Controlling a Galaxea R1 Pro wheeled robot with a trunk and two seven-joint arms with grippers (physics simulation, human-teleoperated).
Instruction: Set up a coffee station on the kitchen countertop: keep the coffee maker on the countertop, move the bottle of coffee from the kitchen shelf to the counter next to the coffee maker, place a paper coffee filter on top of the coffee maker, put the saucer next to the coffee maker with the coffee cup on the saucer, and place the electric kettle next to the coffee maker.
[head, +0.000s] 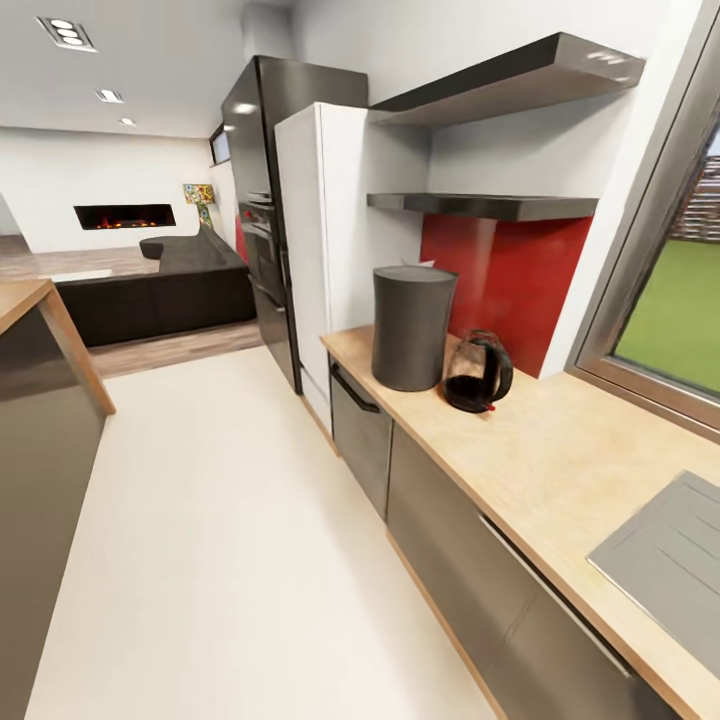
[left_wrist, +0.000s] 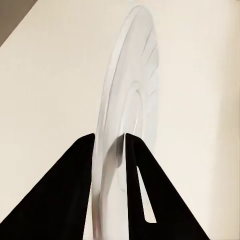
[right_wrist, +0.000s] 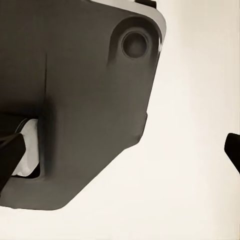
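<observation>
The left claw grips the white saucer edge-on between its black fingers, over pale floor. On the wood-grain bench, the dark-grey coffee maker stands at the far left end, with the electric kettle just beside it on its right, under the black kitchen shelf. I cannot tell how the right claw's jaws stand.

A large dark-grey robot body part with a round recess is seen over pale floor. A black fingertip is seen at three o'clock.
</observation>
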